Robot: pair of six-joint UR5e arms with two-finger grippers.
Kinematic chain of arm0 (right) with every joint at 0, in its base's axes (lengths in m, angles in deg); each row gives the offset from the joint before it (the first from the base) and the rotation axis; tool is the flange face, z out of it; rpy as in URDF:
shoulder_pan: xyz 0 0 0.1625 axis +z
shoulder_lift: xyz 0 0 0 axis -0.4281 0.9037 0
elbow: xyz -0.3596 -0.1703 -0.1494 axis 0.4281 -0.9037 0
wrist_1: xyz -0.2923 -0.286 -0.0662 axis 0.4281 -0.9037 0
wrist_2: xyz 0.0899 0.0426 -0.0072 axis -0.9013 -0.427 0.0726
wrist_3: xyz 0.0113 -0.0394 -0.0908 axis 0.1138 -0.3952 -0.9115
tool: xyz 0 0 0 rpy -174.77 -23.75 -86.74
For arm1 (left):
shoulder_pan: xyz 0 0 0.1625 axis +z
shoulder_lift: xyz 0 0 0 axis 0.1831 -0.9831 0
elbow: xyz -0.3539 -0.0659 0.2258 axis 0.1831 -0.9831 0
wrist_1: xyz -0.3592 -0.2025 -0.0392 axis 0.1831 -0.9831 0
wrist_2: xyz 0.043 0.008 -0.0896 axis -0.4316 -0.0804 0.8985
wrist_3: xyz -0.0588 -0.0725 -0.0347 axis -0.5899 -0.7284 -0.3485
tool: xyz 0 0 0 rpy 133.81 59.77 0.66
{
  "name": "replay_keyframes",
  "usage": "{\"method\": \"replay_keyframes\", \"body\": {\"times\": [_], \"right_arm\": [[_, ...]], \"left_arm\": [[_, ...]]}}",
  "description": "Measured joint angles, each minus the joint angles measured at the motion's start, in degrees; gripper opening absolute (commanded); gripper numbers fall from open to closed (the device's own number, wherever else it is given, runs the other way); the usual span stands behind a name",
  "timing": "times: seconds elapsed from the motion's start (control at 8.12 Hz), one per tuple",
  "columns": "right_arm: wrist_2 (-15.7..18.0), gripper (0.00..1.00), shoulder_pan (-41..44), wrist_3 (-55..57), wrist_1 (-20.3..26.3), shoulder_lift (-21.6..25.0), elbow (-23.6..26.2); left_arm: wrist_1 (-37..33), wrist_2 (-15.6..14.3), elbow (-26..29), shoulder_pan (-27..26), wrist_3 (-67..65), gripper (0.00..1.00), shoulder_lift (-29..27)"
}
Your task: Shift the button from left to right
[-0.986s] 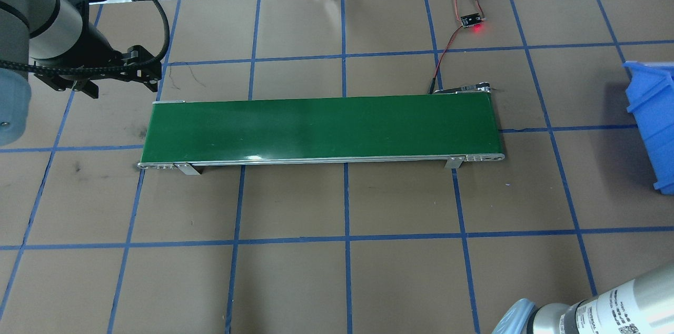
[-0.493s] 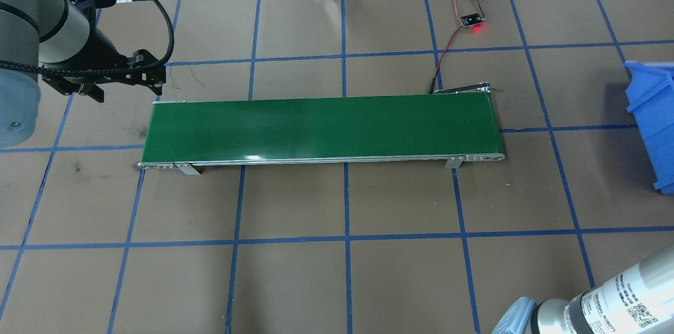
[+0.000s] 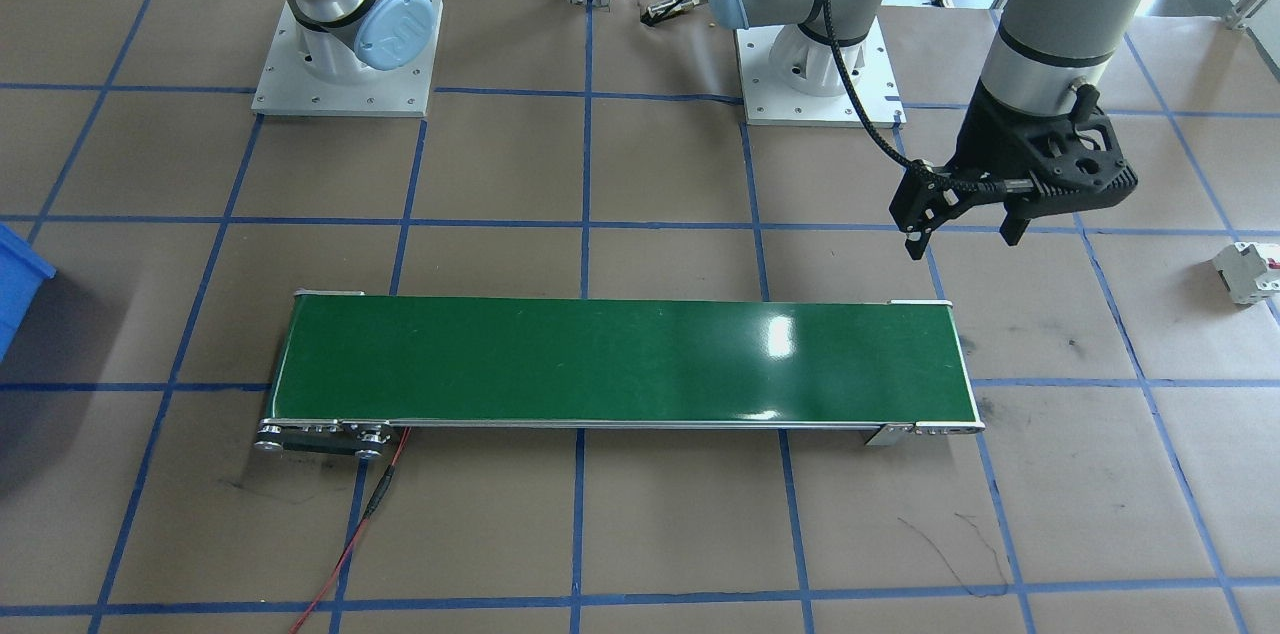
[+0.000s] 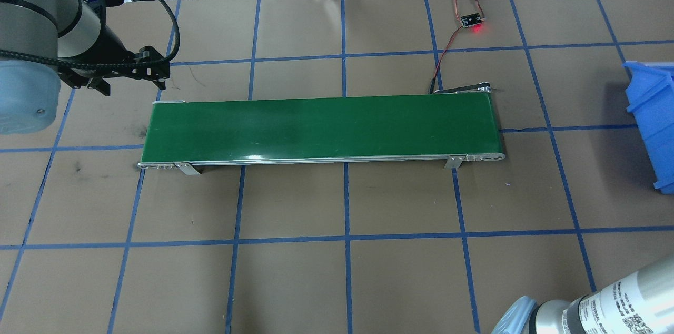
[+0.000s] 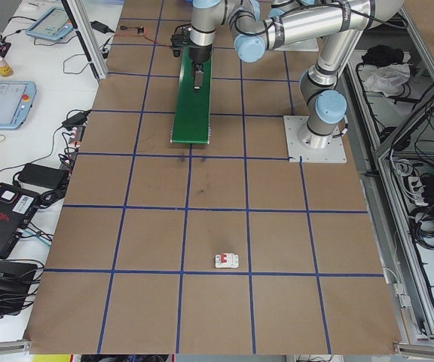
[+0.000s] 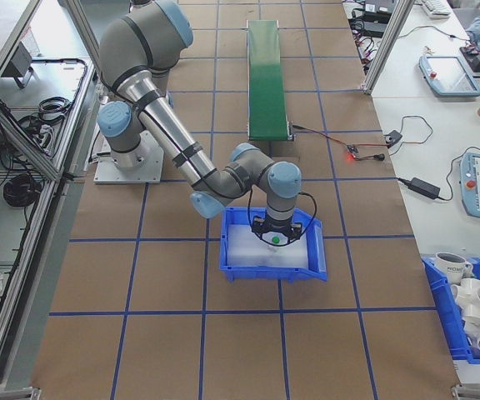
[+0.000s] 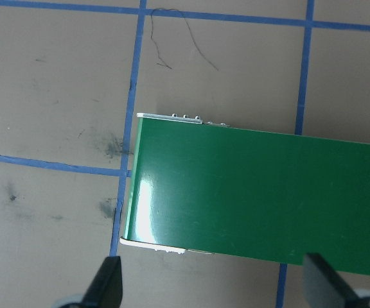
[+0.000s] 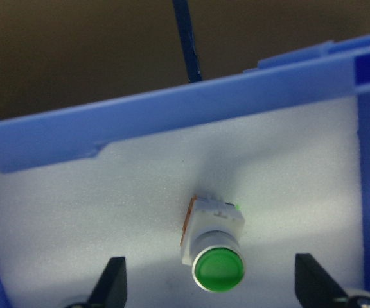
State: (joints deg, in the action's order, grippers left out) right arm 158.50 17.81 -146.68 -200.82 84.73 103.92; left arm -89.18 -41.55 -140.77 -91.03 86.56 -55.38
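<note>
- Looking down through our right gripper (image 8: 207, 282), we see the small push-button with a round green cap, silvery cylindrical body and pale block base (image 8: 212, 247); it rests on white foam (image 8: 76, 218) inside a blue plastic bin (image 8: 172, 109).
- The button sits between our right fingertips (image 8: 112, 277), which are spread wide and touch nothing; it lies about midway between them.
- We judge the button to be light, rigid and hard, with a smooth, rounded cap and barrel that could slip or roll under pressure.
- The square base block, just beyond the cap, looks like the safer place to pinch, across its flat sides.
- The soft foam should forgive a low approach.
- Our left gripper (image 3: 962, 232) hangs with jaws apart, holding nothing, above one end of the long green conveyor belt (image 7: 262, 192).
</note>
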Motion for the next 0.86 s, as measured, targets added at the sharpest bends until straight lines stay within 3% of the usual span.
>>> {"method": "replay_keyframes", "body": {"times": [0.37,0.62,0.86], "right_arm": [[-2.5,1.0,0.6,11.0,11.5,13.0,0.0],[-5.0,1.0,5.0,27.9,21.9,20.5,0.0],[-5.1,1.0,15.3,50.1,27.8,24.2,0.0]], "left_arm": [[-2.5,0.0,0.3,-0.1,-0.3,1.0,0.5],[-7.1,0.4,0.8,-0.8,-0.8,1.0,2.5],[-9.5,4.0,1.0,-1.2,-1.5,1.0,4.6]]}}
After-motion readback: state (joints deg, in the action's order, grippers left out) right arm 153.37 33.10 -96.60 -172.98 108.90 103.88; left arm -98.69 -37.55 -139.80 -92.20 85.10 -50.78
